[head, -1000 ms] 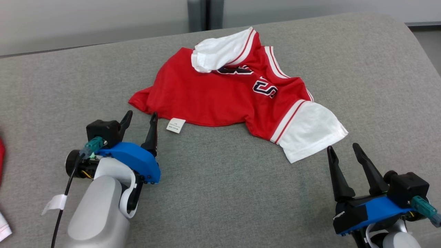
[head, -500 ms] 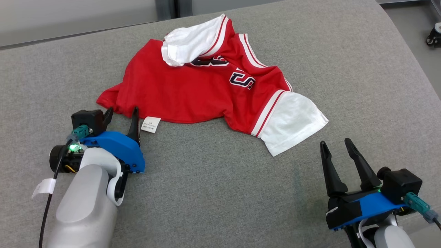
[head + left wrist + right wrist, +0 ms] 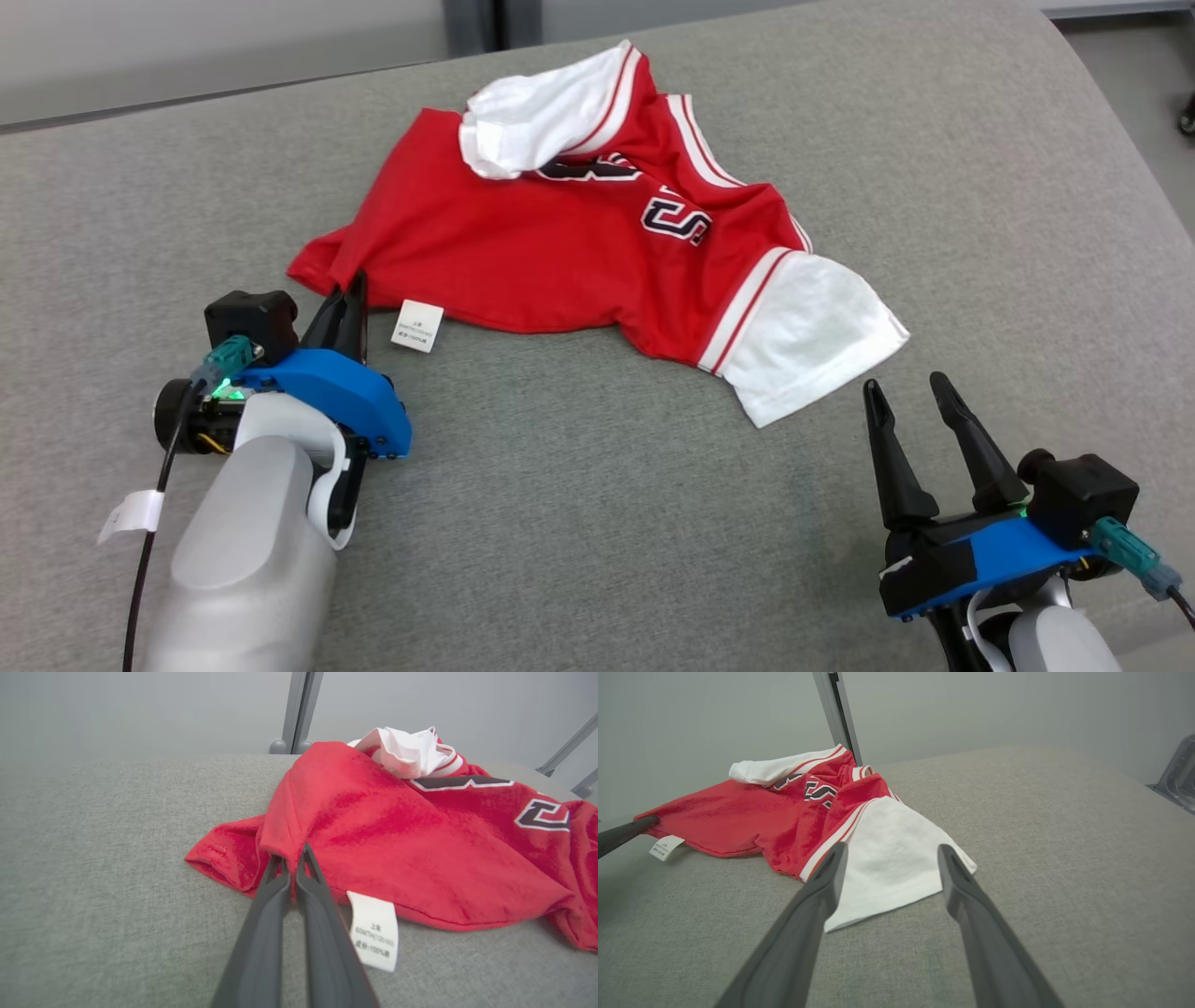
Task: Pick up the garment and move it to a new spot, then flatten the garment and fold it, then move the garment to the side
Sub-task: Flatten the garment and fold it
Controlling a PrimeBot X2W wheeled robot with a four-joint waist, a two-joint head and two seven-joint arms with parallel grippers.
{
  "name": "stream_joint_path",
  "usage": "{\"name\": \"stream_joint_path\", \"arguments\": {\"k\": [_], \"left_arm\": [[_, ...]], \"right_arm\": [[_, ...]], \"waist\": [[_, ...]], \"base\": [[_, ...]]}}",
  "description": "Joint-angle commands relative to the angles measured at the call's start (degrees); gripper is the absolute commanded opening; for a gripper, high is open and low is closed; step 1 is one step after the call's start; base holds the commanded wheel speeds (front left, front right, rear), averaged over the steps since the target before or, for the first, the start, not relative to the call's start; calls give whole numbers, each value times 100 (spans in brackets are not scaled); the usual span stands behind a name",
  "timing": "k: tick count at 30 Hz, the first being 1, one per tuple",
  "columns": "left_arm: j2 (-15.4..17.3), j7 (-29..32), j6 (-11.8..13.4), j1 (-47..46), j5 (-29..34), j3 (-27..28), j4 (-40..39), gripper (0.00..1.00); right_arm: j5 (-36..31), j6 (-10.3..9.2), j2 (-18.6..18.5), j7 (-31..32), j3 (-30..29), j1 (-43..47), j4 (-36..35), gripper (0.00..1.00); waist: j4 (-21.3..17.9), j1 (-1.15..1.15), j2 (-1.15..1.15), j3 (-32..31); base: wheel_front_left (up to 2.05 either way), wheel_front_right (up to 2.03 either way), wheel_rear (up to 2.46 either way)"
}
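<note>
Left claw (image 3: 350,287), dark fingers pressed together, pinches the hem corner of the crumpled red jersey with white sleeves (image 3: 560,252), just beside its white care label (image 3: 416,326). Right claw (image 3: 904,385) gapes wide and empty near the jersey's closer sleeve. The jersey lies on a grey woven fabric surface (image 3: 597,523); a pale grey wall (image 3: 187,37) rises beyond it.

The garment (image 3: 560,252) is red with white sleeves, red-and-white stripes at the sleeve seams, and dark letters edged in white. Its label (image 3: 417,326) is white with grey print. The cushion (image 3: 597,523) is plain grey. The left gripper (image 3: 355,280) and right gripper (image 3: 904,380) have dark fingers on blue housings.
</note>
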Motion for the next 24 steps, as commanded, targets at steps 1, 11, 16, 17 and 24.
{"name": "stream_joint_path", "arguments": {"k": [1,11,16,17,24], "left_arm": [[-40,-129,-20,18,-71,12,-5,0],[-175,-442,-38,911,-289,-29,-445,0],[-152,-408,92,1468,-373,-13,-803,13],[-144,-380,123,1560,-379,-10,-866,26],[-133,-254,285,2030,-480,35,-1245,100]], "right_arm": [[-3,1,0,-17,-3,-61,4,100],[-55,1,-2,102,-76,63,30,100],[-90,1,-3,161,-168,156,-12,100],[-92,1,-2,181,-179,171,-23,100],[-80,1,-1,247,-246,254,-77,100]], "waist": [[88,0,-1,-43],[560,0,-1,-420],[759,0,-1,-598],[788,0,-1,-632],[923,0,-1,-820]], "base": [[0,0,0],[0,0,0],[0,0,0],[0,0,0],[0,0,0]]}}
